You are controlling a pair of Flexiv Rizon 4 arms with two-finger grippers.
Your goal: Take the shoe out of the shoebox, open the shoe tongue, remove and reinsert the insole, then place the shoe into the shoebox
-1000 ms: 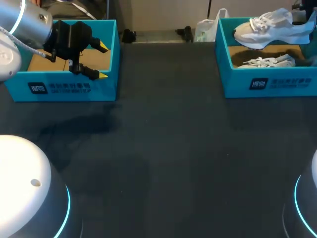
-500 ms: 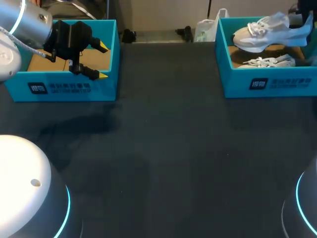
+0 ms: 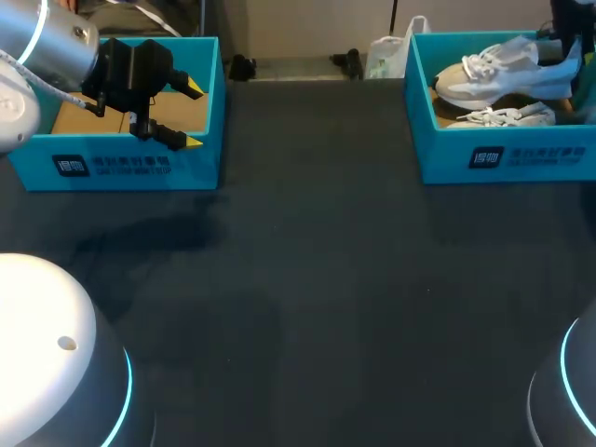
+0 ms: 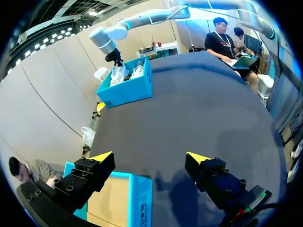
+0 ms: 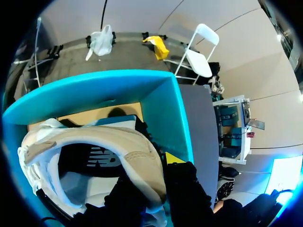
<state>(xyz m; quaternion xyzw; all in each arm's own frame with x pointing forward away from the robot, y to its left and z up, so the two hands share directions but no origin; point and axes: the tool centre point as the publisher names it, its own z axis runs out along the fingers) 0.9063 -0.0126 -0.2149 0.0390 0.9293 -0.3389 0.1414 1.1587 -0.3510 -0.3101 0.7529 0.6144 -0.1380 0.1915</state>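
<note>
Shoe [image 3: 494,79], likely light with a soft, floppy upper, hangs pinched at its heel collar inside right gripper [image 5: 155,176].

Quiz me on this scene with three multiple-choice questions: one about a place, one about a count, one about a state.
1. Where is the lifted shoe?
A) over the right shoebox
B) on the bare tabletop
C) on the floor
2. How many shoes show?
A) one
B) two
C) four
3. How is the left pincer?
A) open, holding nothing
B) shut on a shoe
C) shut on a lace
Answers: 1 A, it hangs above that box's floor; 2 B, the lifted one plus a second shoe lying in the box; 3 A, its yellow tips stand wide apart, gripping nothing.
</note>
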